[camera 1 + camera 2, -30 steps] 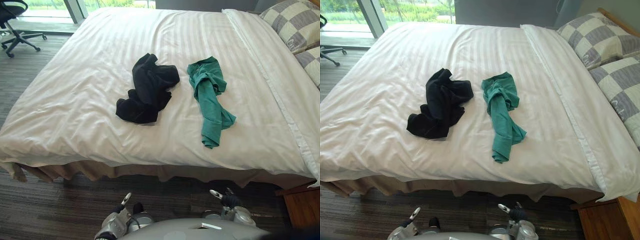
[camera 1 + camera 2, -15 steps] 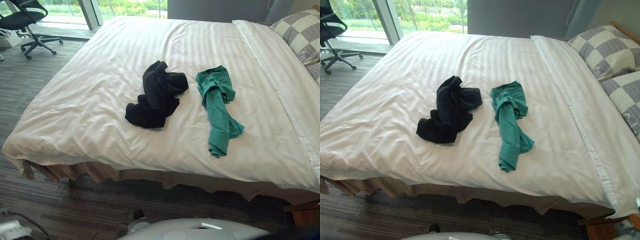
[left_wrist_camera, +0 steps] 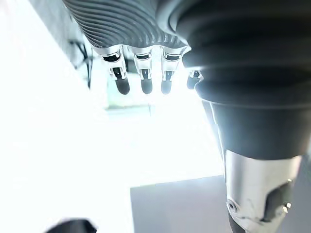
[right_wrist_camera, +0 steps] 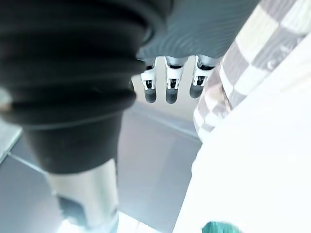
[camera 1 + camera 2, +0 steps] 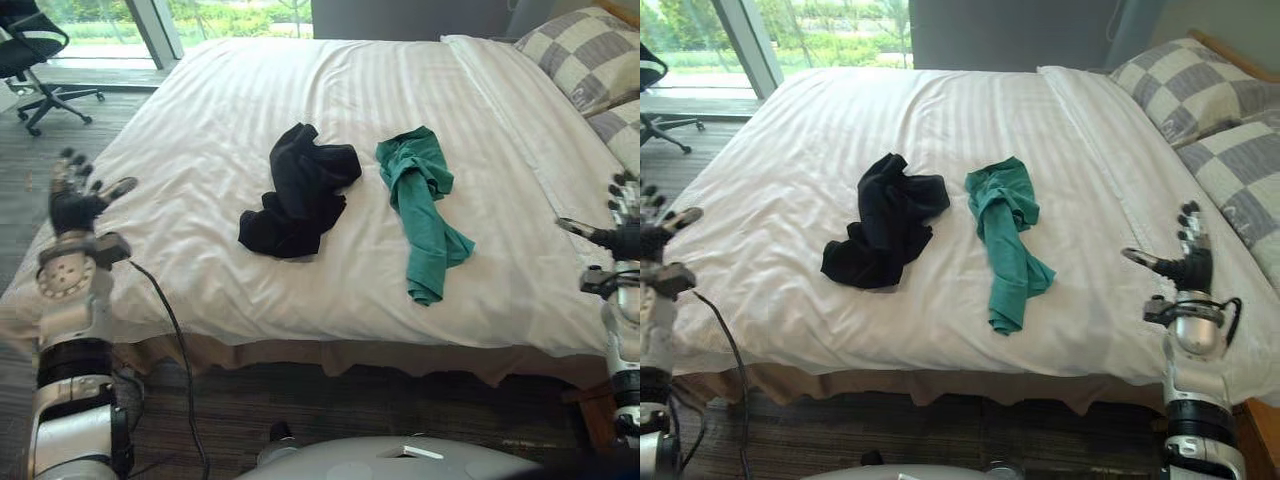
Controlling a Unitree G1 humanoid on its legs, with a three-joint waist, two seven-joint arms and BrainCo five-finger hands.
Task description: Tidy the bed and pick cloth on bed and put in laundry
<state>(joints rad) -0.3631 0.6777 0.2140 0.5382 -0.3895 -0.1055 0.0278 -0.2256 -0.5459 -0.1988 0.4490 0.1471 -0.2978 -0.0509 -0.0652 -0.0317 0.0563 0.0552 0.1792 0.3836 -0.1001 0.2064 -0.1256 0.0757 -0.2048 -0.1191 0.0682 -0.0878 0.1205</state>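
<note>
Flanking bed (image 5: 200, 150), left hand (image 5: 72, 208), right hand (image 5: 1190, 268) spread; right wrist glimpses green cloth (image 4: 221, 228).

left cloth (image 5: 297, 190) lies just beside right cloth (image 5: 425, 205) on bed (image 5: 250, 90).

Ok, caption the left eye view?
Left hand and right hand open beside the bed; black cloth and green cloth lie on it.

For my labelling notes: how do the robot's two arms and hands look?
The left arm and right arm are silver-grey cylinders with black bands and a round silver wrist joint. The left hand and right hand each have a dark ribbed cover and silver fingers with dark tips.
</note>
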